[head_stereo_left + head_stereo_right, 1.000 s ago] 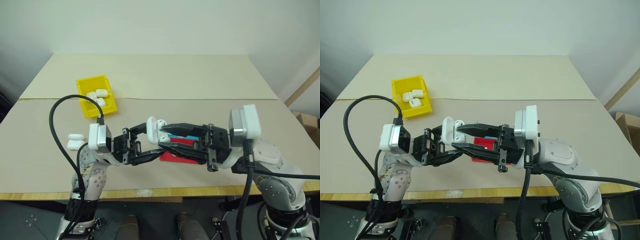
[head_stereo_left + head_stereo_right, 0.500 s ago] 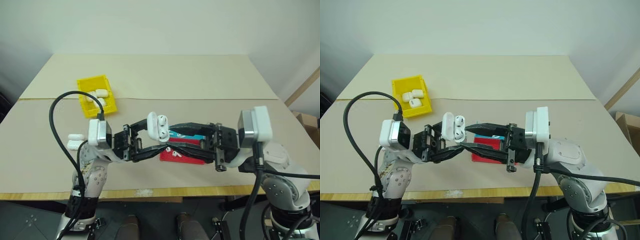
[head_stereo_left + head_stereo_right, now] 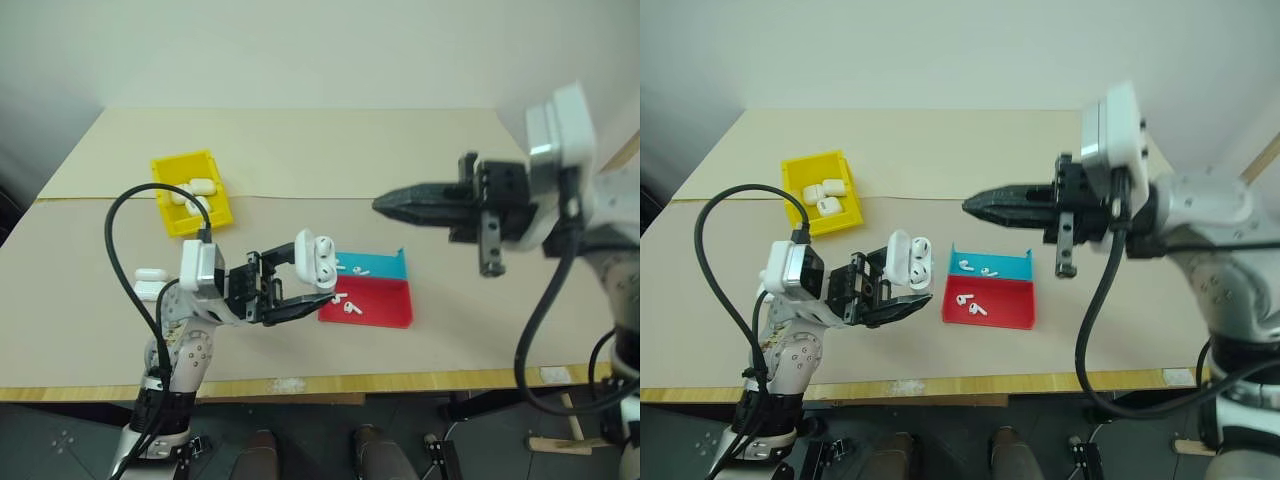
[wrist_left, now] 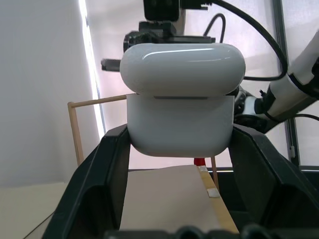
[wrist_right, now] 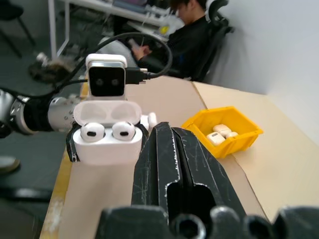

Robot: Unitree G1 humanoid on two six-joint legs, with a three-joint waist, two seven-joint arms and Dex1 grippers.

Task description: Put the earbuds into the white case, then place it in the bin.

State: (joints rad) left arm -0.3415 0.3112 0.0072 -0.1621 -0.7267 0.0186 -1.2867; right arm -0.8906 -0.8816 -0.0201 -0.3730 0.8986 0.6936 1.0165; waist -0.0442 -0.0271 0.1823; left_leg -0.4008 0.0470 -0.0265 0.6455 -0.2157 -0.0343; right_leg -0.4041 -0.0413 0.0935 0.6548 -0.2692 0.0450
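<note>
The left arm reached in low from the left, its wrist bent so the left gripper (image 3: pixel 902 292) pointed toward the robot's right and slightly upward, its two black fingers clamped on the white case (image 3: pixel 908 260). The right arm was raised well above it, forearm angled inward, with the right gripper (image 3: pixel 972 206) pointing level toward the left, fingers pressed together.
</note>
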